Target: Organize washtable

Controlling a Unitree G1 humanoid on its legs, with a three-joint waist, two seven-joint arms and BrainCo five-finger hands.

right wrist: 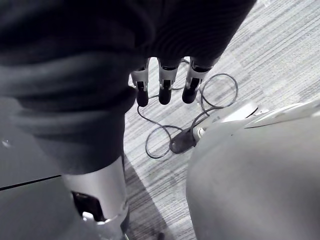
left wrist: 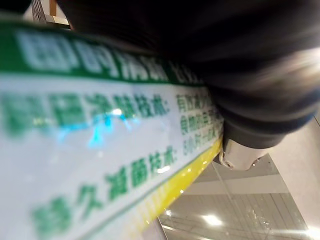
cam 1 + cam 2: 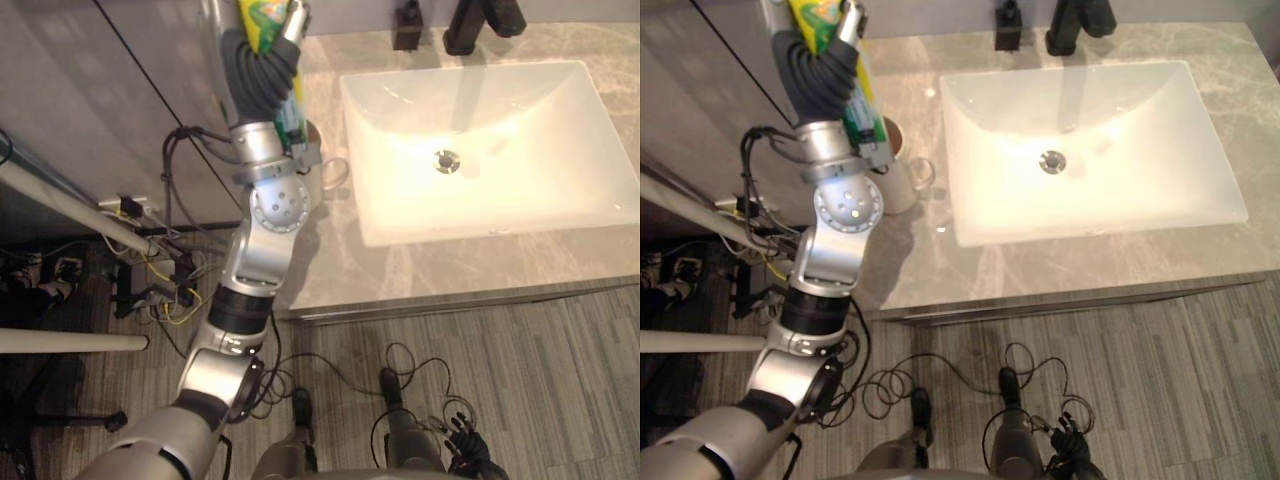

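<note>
The left hand (image 3: pixel 850 25) is raised over the far-left corner of the counter (image 3: pixel 1040 270), its fingers clamped on a yellow and green pack (image 3: pixel 262 18); a silver finger lies across the yellow upper end, and the pack runs back from the fingers along the dark ribbed cover toward the wrist; in the left wrist view its white printed face with green characters and a yellow edge lies right against that cover; the green lower end of the pack sits beside the wrist, just over a white mug (image 3: pixel 898 175); whether that end is inside the mug or only above its rim I cannot tell.

The mug stands on the counter below the wrist, its handle turned away from the arm toward the sink (image 3: pixel 1160 130); the white rectangular sink lies well to the right of the left hand, with a round drain (image 3: pixel 1052 161) in its middle; beyond it and to the right of the hand, at the back of the counter, stand a black dispenser (image 3: pixel 1008 25) and a black faucet (image 3: pixel 1080 25), near each other.

The right hand (image 1: pixel 162 85) hangs low over the grey plank floor (image 1: pixel 240 60), well apart from the counter; its fingers are straight, side by side, and hold nothing.
</note>
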